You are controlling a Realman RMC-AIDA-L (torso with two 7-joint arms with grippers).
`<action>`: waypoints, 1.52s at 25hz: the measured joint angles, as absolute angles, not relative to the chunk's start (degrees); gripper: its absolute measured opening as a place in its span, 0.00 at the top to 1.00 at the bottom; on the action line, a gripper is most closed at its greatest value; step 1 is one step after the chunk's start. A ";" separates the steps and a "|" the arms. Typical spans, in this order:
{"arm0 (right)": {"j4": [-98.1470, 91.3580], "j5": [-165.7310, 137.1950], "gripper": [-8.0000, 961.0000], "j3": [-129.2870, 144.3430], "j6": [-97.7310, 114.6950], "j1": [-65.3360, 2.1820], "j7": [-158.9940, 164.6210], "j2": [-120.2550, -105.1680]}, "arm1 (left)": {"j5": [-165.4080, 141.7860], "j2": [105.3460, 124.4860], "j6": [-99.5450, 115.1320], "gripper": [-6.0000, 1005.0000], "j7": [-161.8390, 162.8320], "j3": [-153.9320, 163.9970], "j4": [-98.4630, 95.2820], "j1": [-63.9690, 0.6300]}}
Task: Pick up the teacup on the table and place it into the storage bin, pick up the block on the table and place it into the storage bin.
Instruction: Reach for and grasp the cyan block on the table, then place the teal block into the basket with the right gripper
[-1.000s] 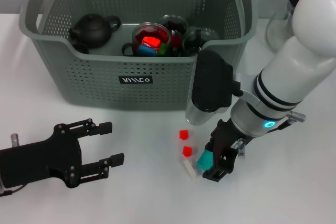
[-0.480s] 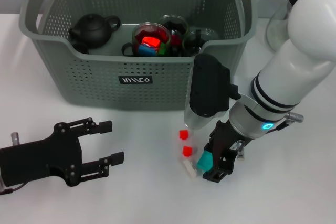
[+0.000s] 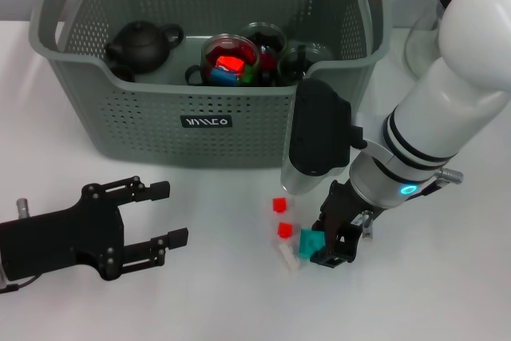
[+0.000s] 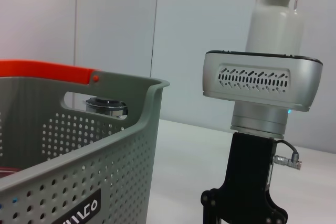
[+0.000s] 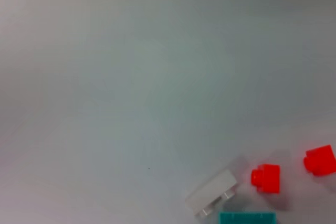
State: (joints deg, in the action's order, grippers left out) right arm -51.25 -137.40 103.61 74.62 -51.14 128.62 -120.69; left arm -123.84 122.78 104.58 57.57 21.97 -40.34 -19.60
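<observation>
The grey storage bin (image 3: 207, 121) stands at the back and holds a black teapot (image 3: 142, 41), several teacups (image 3: 227, 57) and some blocks. No teacup shows on the table outside it. In front of the bin lie two red blocks (image 3: 279, 204) (image 3: 285, 230), a white block (image 3: 287, 258) and a teal block (image 3: 310, 243). My right gripper (image 3: 334, 241) is low over the table, right beside the teal block and touching or nearly touching it. The right wrist view shows the teal block (image 5: 247, 217), the white block (image 5: 211, 192) and the red blocks (image 5: 265, 178). My left gripper (image 3: 156, 217) rests open at the front left.
A clear glass vessel (image 3: 421, 41) stands at the back right behind my right arm. The left wrist view shows the bin's wall (image 4: 79, 171), its orange handle (image 4: 47, 72) and my right arm's wrist housing (image 4: 262, 85).
My right gripper has closed slightly. The teal block has turned; the other blocks and the left arm have barely moved.
</observation>
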 joint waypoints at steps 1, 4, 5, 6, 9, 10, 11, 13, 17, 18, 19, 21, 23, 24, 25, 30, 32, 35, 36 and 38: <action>-51.26 -137.44 0.47 103.61 74.62 -51.15 128.67 -120.69 | -123.84 122.76 104.58 0.30 57.57 21.97 -40.34 -19.64; -51.69 -137.34 0.53 103.43 74.87 -51.11 128.80 -120.63 | -123.84 122.69 104.58 0.30 57.57 21.97 -40.34 -19.71; -52.36 -137.25 0.55 103.26 75.23 -50.86 128.88 -120.55 | -123.84 122.68 104.58 0.30 57.57 21.97 -40.34 -19.71; -53.24 -137.18 0.55 102.98 75.51 -50.47 128.98 -120.46 | -123.84 122.69 104.57 0.30 57.57 21.97 -40.34 -19.71; -58.70 -137.40 0.55 99.79 78.83 -47.83 128.69 -120.20 | -123.84 122.69 104.58 0.30 57.57 21.97 -40.34 -19.62; -61.07 -137.44 0.55 98.06 80.41 -46.70 128.23 -120.18 | -123.84 122.69 104.58 0.30 57.57 21.81 -40.34 -19.54; -64.11 -137.34 0.55 95.54 82.40 -45.19 127.37 -120.13 | -123.84 122.70 104.58 0.30 57.57 21.70 -40.34 -19.51; -69.72 -136.68 0.55 89.88 85.85 -42.14 125.31 -120.14 | -123.84 122.69 104.58 0.30 57.57 21.33 -40.34 -19.46; -77.03 -130.13 0.55 78.31 91.80 -37.23 120.53 -120.12 | -123.84 122.64 104.60 0.30 57.57 21.10 -40.34 -19.50; -77.59 -127.27 0.55 75.09 93.44 -36.35 118.85 -120.10 | -123.84 122.61 104.59 0.30 57.57 20.92 -40.34 -19.56; -77.88 -124.68 0.55 72.03 94.51 -35.70 117.32 -120.05 | -123.84 122.61 104.59 0.30 57.56 20.72 -40.34 -19.65; -77.06 -117.68 0.55 66.30 96.70 -34.50 113.29 -120.04 | -123.84 122.60 104.58 0.30 57.55 20.53 -40.34 -19.82; -75.24 -111.14 0.55 62.74 98.05 -33.73 109.60 -120.05 | -123.84 122.57 104.59 0.30 57.57 20.50 -40.34 -20.10; -74.26 -108.04 0.55 61.43 98.47 -33.49 108.00 -120.06 | -123.84 122.55 104.60 0.30 57.57 20.50 -40.34 -20.19; -73.38 -105.64 0.55 60.46 98.47 -33.37 106.79 -120.07 | -123.84 122.52 104.60 0.30 57.57 20.50 -40.34 -20.31; -70.98 -96.83 0.55 58.15 94.14 -33.79 103.54 -120.25 | -123.84 122.58 104.62 0.30 58.08 20.48 -40.34 -20.85; -70.94 -94.56 0.55 58.52 89.77 -34.38 103.24 -120.29 | -123.84 122.59 104.61 0.30 58.14 20.47 -40.34 -20.93; -71.18 -94.31 0.55 58.69 82.53 -36.43 105.39 -120.11 | -123.84 122.70 104.63 0.30 58.14 20.47 -40.34 -21.00; -71.52 -95.00 0.55 58.54 80.65 -37.61 107.20 -119.95 | -123.84 122.74 104.64 0.30 58.15 20.48 -40.34 -21.00; -72.32 -97.25 0.55 58.17 77.69 -39.73 111.11 -119.53 | -123.84 122.79 104.66 0.30 58.15 20.48 -40.34 -20.98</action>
State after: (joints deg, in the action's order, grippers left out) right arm -72.32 -97.25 58.17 77.69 -39.73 111.11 -119.53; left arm -123.84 122.79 104.66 58.15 20.48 -40.34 -20.98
